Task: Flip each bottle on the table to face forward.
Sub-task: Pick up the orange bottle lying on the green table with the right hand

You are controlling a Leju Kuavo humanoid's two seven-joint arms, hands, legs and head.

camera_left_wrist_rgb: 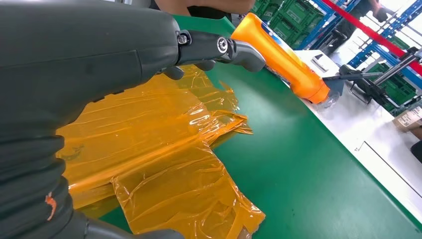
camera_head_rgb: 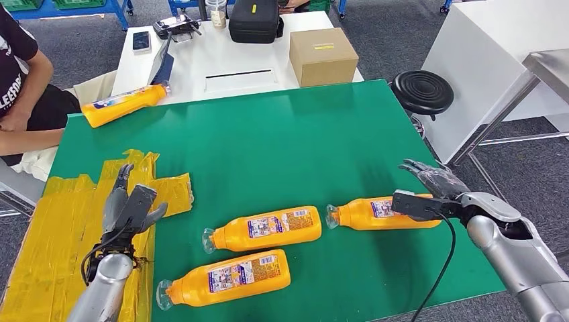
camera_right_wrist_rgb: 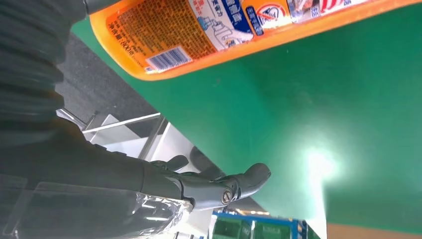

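A green counter (camera_head_rgb: 302, 134) fills the head view, with a white table (camera_head_rgb: 201, 64) behind it carrying a cardboard box (camera_head_rgb: 323, 56), a black case (camera_head_rgb: 254, 20) and a phone (camera_head_rgb: 141, 41). A person (camera_head_rgb: 23, 87) sits at the far left corner, and a black stool (camera_head_rgb: 423, 92) stands off the right edge. Crumpled yellow film (camera_head_rgb: 67, 221) covers the near left part of the counter. Four orange bottles lie on their sides: the far bottle (camera_head_rgb: 124, 104) at the back left edge, the middle bottle (camera_head_rgb: 265, 229), the near bottle (camera_head_rgb: 225, 277) just in front of it, and the right bottle (camera_head_rgb: 382, 213) with its cap toward the middle one. The left hand (camera_head_rgb: 127, 208) hovers over the film, fingers loosely extended and holding nothing, well apart from the bottles. The right hand (camera_head_rgb: 433, 180) is spread and empty at the counter's right edge, just beside the base end of the right bottle.

In the left wrist view, the left hand (camera_left_wrist_rgb: 209, 50) is empty above the yellow film (camera_left_wrist_rgb: 149, 149), with the far bottle (camera_left_wrist_rgb: 278, 55) lying beyond its fingertips.

In the right wrist view, the right hand (camera_right_wrist_rgb: 209, 186) is spread with nothing in it, and the right bottle (camera_right_wrist_rgb: 224, 30) lies close by on the green counter (camera_right_wrist_rgb: 298, 124), its barcode label showing.
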